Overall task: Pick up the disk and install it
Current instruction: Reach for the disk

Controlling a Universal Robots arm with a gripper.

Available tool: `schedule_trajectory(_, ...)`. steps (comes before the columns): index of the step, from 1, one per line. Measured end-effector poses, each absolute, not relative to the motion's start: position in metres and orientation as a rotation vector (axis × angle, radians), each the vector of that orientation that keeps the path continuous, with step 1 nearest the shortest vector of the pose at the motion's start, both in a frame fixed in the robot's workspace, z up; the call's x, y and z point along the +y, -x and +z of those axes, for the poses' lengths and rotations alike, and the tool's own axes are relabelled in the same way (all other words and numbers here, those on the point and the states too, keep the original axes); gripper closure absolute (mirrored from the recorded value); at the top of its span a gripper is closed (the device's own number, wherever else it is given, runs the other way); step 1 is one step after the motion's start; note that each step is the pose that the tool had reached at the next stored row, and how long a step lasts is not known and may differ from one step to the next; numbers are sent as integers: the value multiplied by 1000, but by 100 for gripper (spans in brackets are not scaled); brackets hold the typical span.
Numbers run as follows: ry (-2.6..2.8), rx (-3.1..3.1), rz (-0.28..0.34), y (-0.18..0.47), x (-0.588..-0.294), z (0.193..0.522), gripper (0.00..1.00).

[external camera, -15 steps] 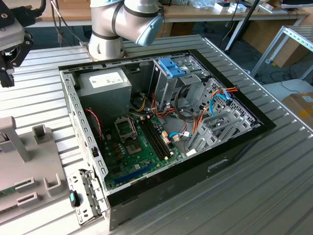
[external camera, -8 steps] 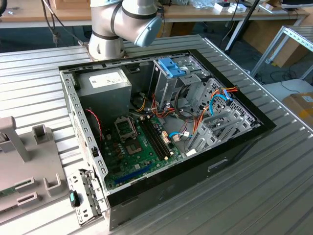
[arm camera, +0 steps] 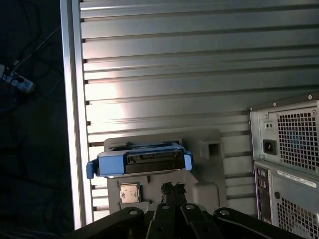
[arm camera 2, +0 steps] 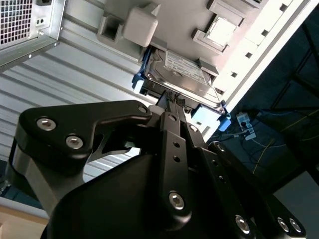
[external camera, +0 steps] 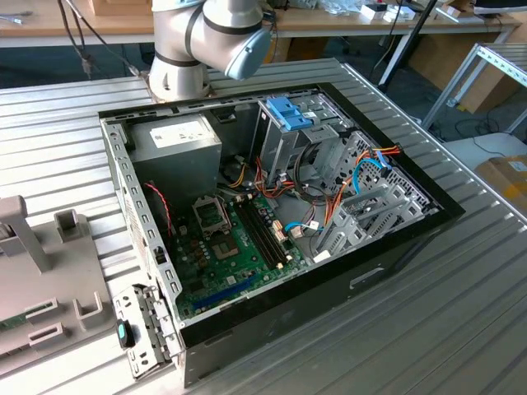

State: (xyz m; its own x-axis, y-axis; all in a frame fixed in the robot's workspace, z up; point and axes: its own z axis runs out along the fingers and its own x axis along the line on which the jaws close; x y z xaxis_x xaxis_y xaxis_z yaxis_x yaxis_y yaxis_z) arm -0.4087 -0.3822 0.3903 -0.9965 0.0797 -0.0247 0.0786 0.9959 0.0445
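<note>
1. As for the gripper [arm camera: 173,187]: hangs well above the disk [arm camera: 142,160], with jaws pressed together and nothing between them in both wrist views. Not touching the disk's edge.
2. As for the disk: rests in a grey holder [arm camera: 199,169] on the ribbed counter [arm camera: 174,74], outside the computer case [arm camera: 289,159], near its vented rear panel but apart from it.
3. Risk of shoving or tipping the disk in the holder instead of gripping it, if met with jaws so closed.
4. Risk of slipping or twisting on the light-blue plastic rail, judged more yielding than the metal body. Risk also of knocking the small square chip [arm camera: 129,192] seated just beside the disk in the same holder.
5. Inside the case, risk of snagging on the cables [external camera: 329,206] crowded beside the drive cage [external camera: 284,148] under its blue latch [external camera: 290,113].
6. From the first wrist view: the rail wrapped around the disk, and the chip. From the second wrist view: the labelled flat face of the disk [arm camera 2: 184,74]. From the exterior view: the open interior of the case.
</note>
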Motion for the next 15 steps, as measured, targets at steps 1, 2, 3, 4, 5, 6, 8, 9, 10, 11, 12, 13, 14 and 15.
schedule_trajectory(1, -124, 3112, 68, 414, -382, 390, 89)
schedule_trajectory(2, -124, 3112, 67, 418, -382, 390, 89)
schedule_trajectory(3, -124, 3112, 68, 422, -382, 390, 89)
schedule_trajectory(4, -125, 3112, 68, 427, -382, 390, 89)
schedule_trajectory(5, -125, 3112, 68, 431, -381, 390, 89)
schedule_trajectory(6, -125, 3112, 68, 434, -381, 389, 89)
schedule_trajectory(8, -125, 3112, 68, 441, -379, 389, 89)
schedule_trajectory(9, -125, 3112, 68, 444, -378, 388, 89)
schedule_trajectory(10, -125, 3112, 68, 446, -377, 388, 89)
schedule_trajectory(11, -125, 3112, 68, 447, -377, 387, 89)
schedule_trajectory(12, -125, 3112, 68, 447, -377, 387, 89)
schedule_trajectory(13, -125, 3112, 67, 447, -377, 387, 89)
schedule_trajectory(14, -125, 3112, 67, 447, -377, 387, 89)
schedule_trajectory(15, -125, 3112, 67, 447, -377, 387, 89)
